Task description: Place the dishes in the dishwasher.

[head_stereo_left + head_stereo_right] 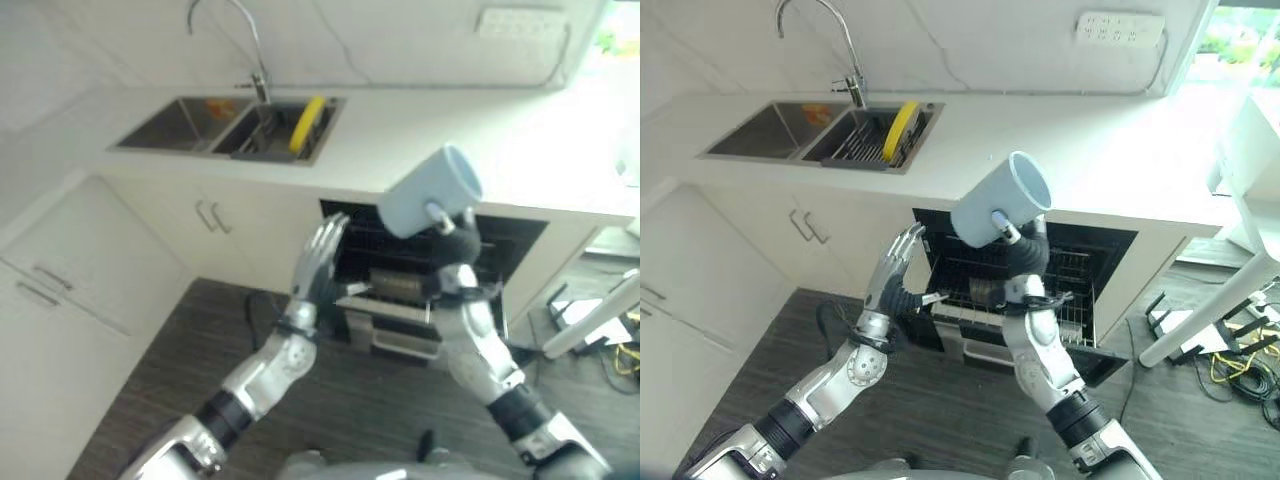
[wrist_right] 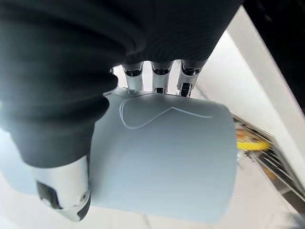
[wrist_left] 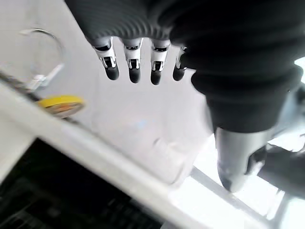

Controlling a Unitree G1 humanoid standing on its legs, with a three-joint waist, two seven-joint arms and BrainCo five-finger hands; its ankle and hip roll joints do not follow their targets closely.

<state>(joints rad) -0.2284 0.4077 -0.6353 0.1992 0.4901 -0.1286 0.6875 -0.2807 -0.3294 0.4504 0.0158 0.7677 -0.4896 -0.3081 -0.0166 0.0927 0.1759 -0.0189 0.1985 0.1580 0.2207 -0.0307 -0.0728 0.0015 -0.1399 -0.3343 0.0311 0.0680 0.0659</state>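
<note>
right hand — fingers and thumb wrapped round pale blue cylindrical mug, held tilted above the open dishwasher, likely for racking | left hand — fingers straight, empty, near rack front | yellow plate upright in sink

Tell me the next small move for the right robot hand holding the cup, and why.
Probably lower the pale blue cylindrical cup toward the open dishwasher's wire rack: the right robot hand grips it raised above the rack, while the left robot hand hangs open nearby.
</note>
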